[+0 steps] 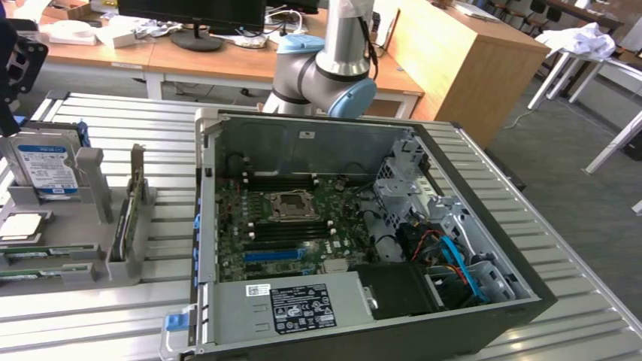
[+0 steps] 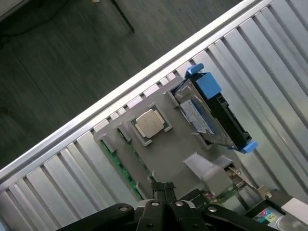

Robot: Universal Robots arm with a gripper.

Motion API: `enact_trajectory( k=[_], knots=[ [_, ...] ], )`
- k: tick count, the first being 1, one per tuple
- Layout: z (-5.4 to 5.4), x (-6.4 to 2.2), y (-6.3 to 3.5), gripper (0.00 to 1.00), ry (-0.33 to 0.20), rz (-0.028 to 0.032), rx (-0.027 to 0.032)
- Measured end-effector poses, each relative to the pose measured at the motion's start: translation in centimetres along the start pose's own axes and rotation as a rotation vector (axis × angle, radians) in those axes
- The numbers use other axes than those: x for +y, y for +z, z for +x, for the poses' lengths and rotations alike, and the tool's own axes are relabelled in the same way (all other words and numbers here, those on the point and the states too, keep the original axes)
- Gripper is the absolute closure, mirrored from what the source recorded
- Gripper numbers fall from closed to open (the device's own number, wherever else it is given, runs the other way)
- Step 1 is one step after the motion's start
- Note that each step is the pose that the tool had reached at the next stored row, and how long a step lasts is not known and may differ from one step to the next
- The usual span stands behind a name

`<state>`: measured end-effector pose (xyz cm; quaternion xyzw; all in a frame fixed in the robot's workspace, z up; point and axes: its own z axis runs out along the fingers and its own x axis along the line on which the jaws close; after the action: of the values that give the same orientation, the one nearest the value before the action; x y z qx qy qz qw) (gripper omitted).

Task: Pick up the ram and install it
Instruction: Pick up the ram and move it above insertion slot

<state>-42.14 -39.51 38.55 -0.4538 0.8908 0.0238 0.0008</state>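
The ram [image 1: 30, 256] lies as thin green sticks in the front slots of a grey holder [image 1: 90, 259] at the exterior view's left. In the wrist view the ram [image 2: 121, 166] is a green strip along the holder's edge [image 2: 168, 154]. My gripper [image 2: 164, 188] hangs above the holder, its black fingers pressed together with nothing between them, a short way from the ram. A dark part of the gripper [image 1: 14, 90] hangs at the exterior view's left edge. The open computer case [image 1: 204, 195] holds the motherboard [image 1: 291, 226] with long black slots [image 1: 291, 232].
On the holder stand a hard drive [image 1: 45, 169] in a blue-clipped caddy [image 2: 211, 113], a CPU chip [image 2: 150, 124] and an upright card [image 1: 135, 195]. A blue slot strip [image 1: 273, 255] and the power supply [image 1: 301, 304] sit in the case. Everything rests on a slatted metal table [image 1: 582, 316].
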Motion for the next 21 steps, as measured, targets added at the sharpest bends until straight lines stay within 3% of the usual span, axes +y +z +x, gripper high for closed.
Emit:
enact_trajectory(
  k=[21],
  knots=[
    [0.00,0.00,0.00,0.89,-0.383,-0.0088,0.0161]
  ],
)
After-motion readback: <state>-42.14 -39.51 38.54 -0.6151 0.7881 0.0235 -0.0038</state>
